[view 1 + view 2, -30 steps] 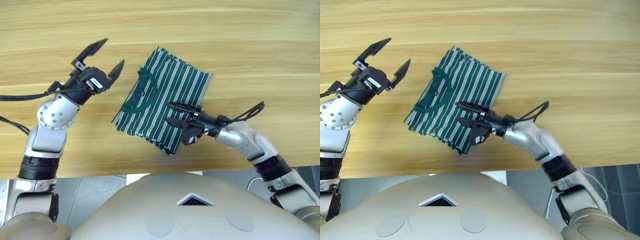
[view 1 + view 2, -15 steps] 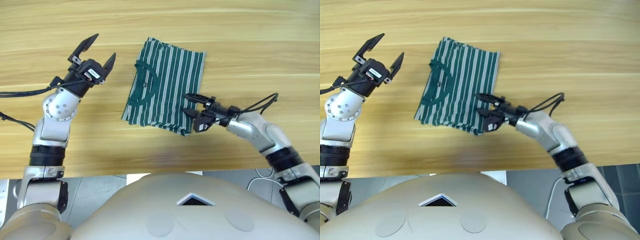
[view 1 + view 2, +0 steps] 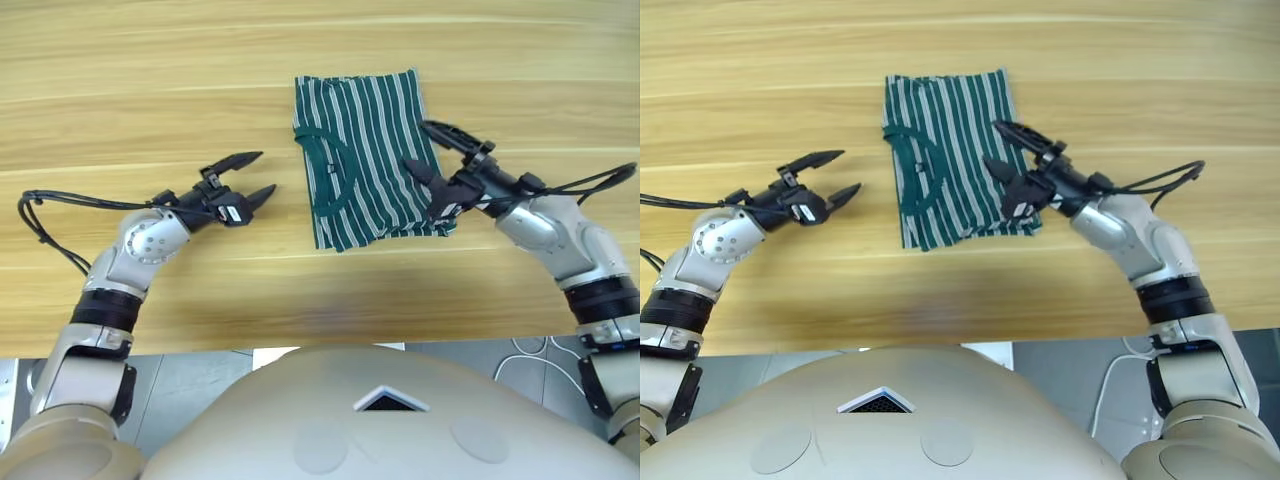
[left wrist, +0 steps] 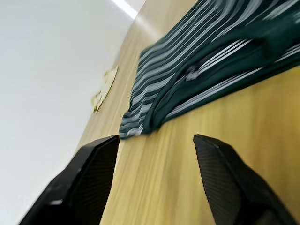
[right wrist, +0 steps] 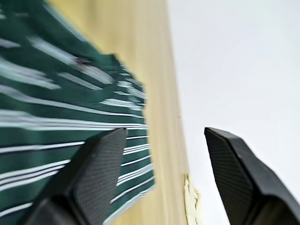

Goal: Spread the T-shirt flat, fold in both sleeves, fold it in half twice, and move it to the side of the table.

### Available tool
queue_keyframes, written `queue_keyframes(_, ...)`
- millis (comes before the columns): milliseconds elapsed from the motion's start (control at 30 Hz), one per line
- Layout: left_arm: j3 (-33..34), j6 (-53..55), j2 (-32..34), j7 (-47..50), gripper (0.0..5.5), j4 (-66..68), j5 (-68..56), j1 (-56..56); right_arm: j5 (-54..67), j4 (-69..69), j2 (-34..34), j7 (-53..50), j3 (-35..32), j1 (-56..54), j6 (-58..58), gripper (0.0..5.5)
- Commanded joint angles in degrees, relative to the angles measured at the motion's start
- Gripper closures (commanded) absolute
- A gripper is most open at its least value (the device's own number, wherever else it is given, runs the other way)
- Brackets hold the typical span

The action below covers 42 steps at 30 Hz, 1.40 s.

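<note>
Eye views, from above: dark green, white-striped T-shirt [image 3: 365, 150] lies folded into a compact rectangle on the light wooden table [image 3: 150, 80], neckline uppermost, stripes running away from the robot.

Left pincer [image 3: 266, 172] sits low over bare wood beside the shirt's left edge. It is apart from the shirt, released, both fingers spread and empty. Right pincer [image 3: 415, 143] is at the shirt's right edge, also released and holding nothing. One finger overlaps the cloth; cannot tell whether it touches.

Left wrist view, skimming the tabletop: the shirt's edge reads as stacked layers, the dark collar band [image 4: 262, 44] lying on top. The black textured fingers [image 4: 89, 173] frame bare wood short of the cloth.

Right wrist view: one finger [image 5: 93, 173] lies over the stripes, the other past the shirt's corner.

Surroundings: both wrist views carry a plain white wall [image 5: 234, 56] beyond the table and a pale ragged mark [image 4: 104, 89] at its rim. The eye views show grey floor [image 3: 200, 380] below the near edge, and black cables [image 3: 60, 200] looping off the arms.
</note>
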Motion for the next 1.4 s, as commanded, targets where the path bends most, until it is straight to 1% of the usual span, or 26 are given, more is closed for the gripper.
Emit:
queue_keyframes(33,-1.1,-2.8,1.2,1.5,2.55,2.6,4.5,-2.6,1.1,3.9,-2.6,-1.3,-4.7,0.1,-0.1,2.45)
queue_keyframes(133,-2.4,-2.8,1.9,1.4,2.55,4.0,8.5,-3.3,-3.5,6.5,-5.8,-2.2,-6.0,2.6,1.3,2.45)
queue_keyframes(200,-4.6,-3.7,2.9,-0.9,2.55,3.1,9.6,-2.4,-7.9,7.6,-9.6,-1.2,-5.1,6.1,2.3,2.45)
queue_keyframes(267,-7.0,-3.8,4.3,-4.6,2.55,1.0,9.3,-1.0,-9.2,7.1,-12.1,1.3,-4.3,9.6,2.7,2.45)
queue_keyframes(367,-10.0,-3.1,5.9,-9.4,2.55,-0.2,8.0,0.1,-8.9,5.5,-11.8,4.0,-2.8,10.4,2.8,2.45)
queue_keyframes(433,-9.4,-3.1,4.5,-7.2,2.55,-0.3,7.9,-1.3,-7.9,4.5,-10.0,3.6,-2.8,9.0,2.4,2.45)
queue_keyframes(533,-5.1,-2.0,0.4,0.8,2.55,-1.6,7.4,-4.2,-7.9,5.2,-8.2,2.9,-2.8,6.7,3.6,2.45)
queue_keyframes(600,-4.6,-2.1,-1.0,2.5,2.55,-2.0,7.4,-5.1,-8.7,6.4,-7.6,3.1,-1.8,6.7,3.4,2.45)
queue_keyframes(700,-5.7,-2.8,-1.9,2.2,2.55,-3.2,7.0,-4.9,-7.4,4.7,-7.2,3.3,-1.6,7.9,2.9,2.45)
queue_keyframes(867,-8.4,-3.7,-2.6,-1.0,2.55,-5.2,5.2,-4.5,-5.0,0.4,-6.0,1.9,-4.0,7.9,2.6,2.45)
queue_keyframes(933,-7.7,-2.8,-4.3,2.2,2.55,-2.7,8.3,-7.5,-5.8,0.7,-5.0,0.8,-4.0,6.8,3.1,2.45)
queue_keyframes(1033,-5.8,1.5,-7.7,11.9,2.55,4.2,15.0,-15.0,-7.7,2.4,-3.2,0.0,-2.4,5.0,3.7,2.45)
queue_keyframes(1133,-6.9,2.9,-9.7,17.4,2.55,10.1,18.4,-20.1,-8.7,2.7,-3.2,0.4,-1.3,5.2,3.2,2.45)
queue_keyframes(1233,-9.6,-0.1,-10.4,16.9,2.55,10.7,18.5,-19.7,-5.0,0.9,-4.4,2.7,-1.5,7.4,1.7,2.45)
queue_keyframes(1333,-13.1,-5.8,-10.2,14.0,2.55,7.9,16.3,-16.9,-2.6,-0.8,-5.2,4.4,-2.1,9.8,1.0,2.45)
queue_keyframes(1400,-15.1,-9.2,-9.4,10.8,2.55,5.1,12.3,-14.3,0.3,-1.9,-5.6,5.9,-2.5,11.8,0.3,2.45)
